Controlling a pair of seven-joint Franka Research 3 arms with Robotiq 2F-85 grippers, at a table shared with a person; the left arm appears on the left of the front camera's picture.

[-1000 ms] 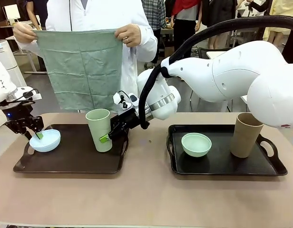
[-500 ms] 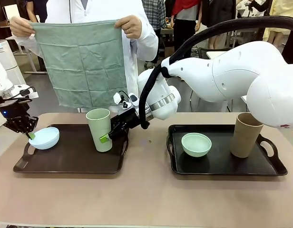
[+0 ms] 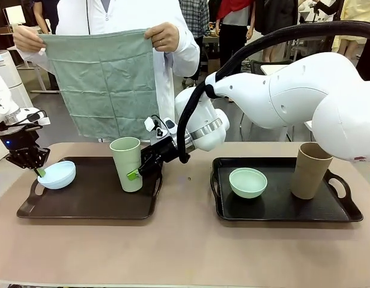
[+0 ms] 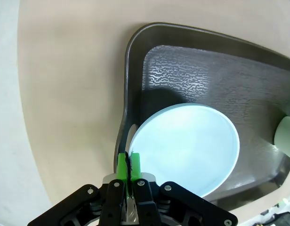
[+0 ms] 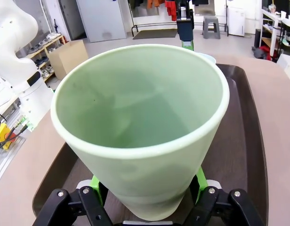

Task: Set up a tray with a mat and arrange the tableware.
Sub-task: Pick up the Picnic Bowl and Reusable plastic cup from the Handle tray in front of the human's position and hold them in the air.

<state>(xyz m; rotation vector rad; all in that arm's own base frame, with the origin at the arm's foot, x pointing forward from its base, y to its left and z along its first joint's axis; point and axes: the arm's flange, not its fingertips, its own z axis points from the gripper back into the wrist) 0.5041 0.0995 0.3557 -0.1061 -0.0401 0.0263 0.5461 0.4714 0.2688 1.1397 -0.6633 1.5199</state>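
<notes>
Left claw (image 3: 38, 171) pinches the rim of a pale bluish-white round bowl (image 3: 57, 175) at the left end of a dark tray (image 3: 89, 207). Right claw (image 3: 134, 174) clamps a tall pale green tumbler (image 3: 126, 163) standing on that tray.

Left wrist view: green pads (image 4: 121, 165) squeeze the bowl's rim.

Right wrist view: the claw's pads (image 5: 94, 181) press against the tumbler's sides.

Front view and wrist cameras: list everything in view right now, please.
Trays: two, dark brown; left tray and right tray side by side on the table.
Bowls: two; pale blue bowl at the left tray's left end, mint bowl in the right tray.
Tumblers: two; pale green tumbler upright in the left tray, tan tumbler upright in the right tray.
Cloth: one, a green mat held up behind the table.
Person's hands: two, gripping the mat's top corners.
Robot hands: two, black, green pads; left hand shut on the pale blue bowl's rim, right hand shut around the pale green tumbler.
</notes>
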